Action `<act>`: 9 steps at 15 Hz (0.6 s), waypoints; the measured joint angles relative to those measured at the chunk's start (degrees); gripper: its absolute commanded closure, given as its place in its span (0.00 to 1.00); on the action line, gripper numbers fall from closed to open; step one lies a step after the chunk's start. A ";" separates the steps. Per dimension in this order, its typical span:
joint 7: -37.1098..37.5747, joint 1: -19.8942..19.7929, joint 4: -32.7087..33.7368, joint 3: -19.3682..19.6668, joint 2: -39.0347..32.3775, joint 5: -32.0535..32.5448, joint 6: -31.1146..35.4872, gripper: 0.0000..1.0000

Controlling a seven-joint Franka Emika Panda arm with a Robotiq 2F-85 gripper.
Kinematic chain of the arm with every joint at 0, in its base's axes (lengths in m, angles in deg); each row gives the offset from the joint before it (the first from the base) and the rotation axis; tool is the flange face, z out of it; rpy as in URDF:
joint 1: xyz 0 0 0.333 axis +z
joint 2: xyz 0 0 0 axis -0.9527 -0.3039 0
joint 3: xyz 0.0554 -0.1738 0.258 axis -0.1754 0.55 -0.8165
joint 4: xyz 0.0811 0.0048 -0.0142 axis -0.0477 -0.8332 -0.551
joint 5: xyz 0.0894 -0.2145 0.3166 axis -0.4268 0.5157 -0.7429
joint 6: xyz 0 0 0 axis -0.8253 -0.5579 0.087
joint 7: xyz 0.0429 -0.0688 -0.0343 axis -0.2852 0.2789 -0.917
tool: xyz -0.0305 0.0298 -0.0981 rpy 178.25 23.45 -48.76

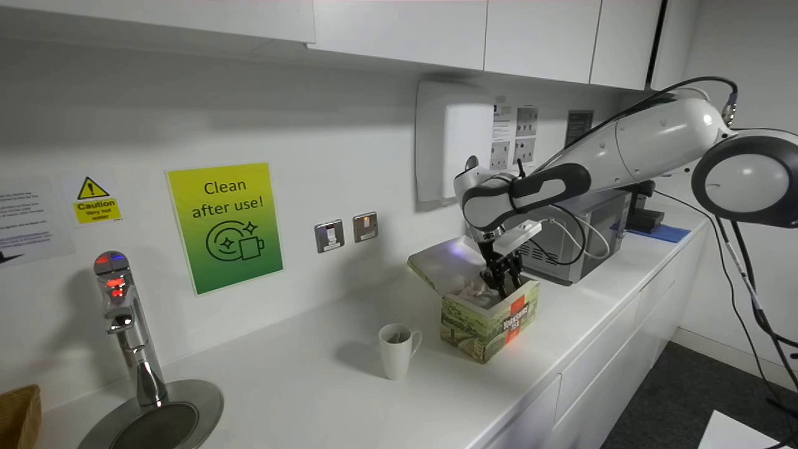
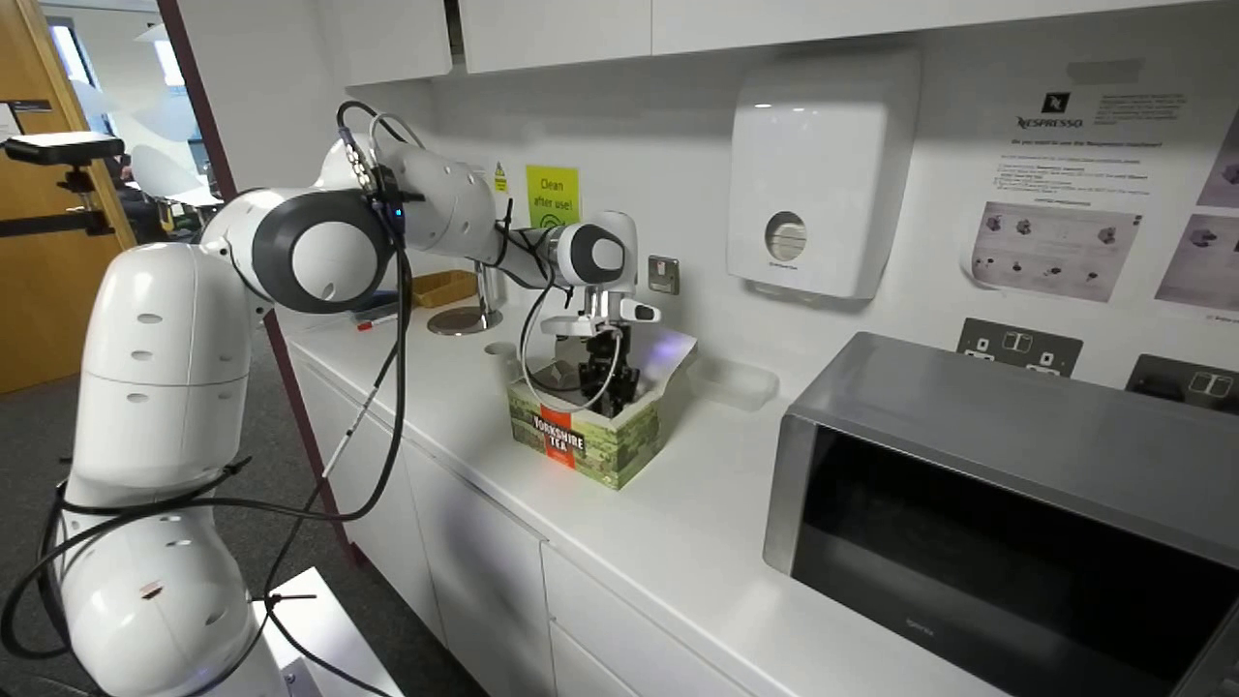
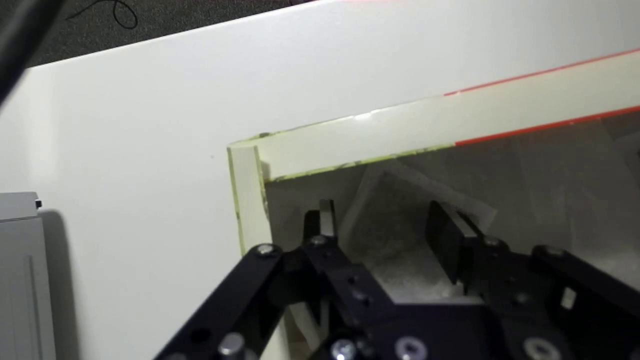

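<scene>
The gripper (image 3: 382,217) reaches down into a corner of the Yorkshire Tea box (image 2: 557,436), its jaws standing apart with nothing visibly gripped. The box's lid (image 1: 449,265) is up, and pale papery contents (image 1: 475,290) show inside. A tea bag (image 3: 400,250) lies beneath and between the jaws; whether they touch is too dark to tell. Farther off stands a white mug (image 1: 394,362), its contents unclear.

A white counter (image 1: 299,386) carries an open Yorkshire Tea box (image 1: 489,327); near the box stand a mug (image 1: 396,358) and, on its opposite side, a microwave (image 2: 997,513).
</scene>
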 measured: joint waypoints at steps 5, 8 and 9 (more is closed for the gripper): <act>0.00 -0.03 0.00 0.01 0.00 0.00 0.32 1.00; 0.00 -0.05 0.00 0.04 0.00 -0.02 0.96 1.00; 0.00 -0.05 0.00 0.04 0.03 -0.02 1.17 1.00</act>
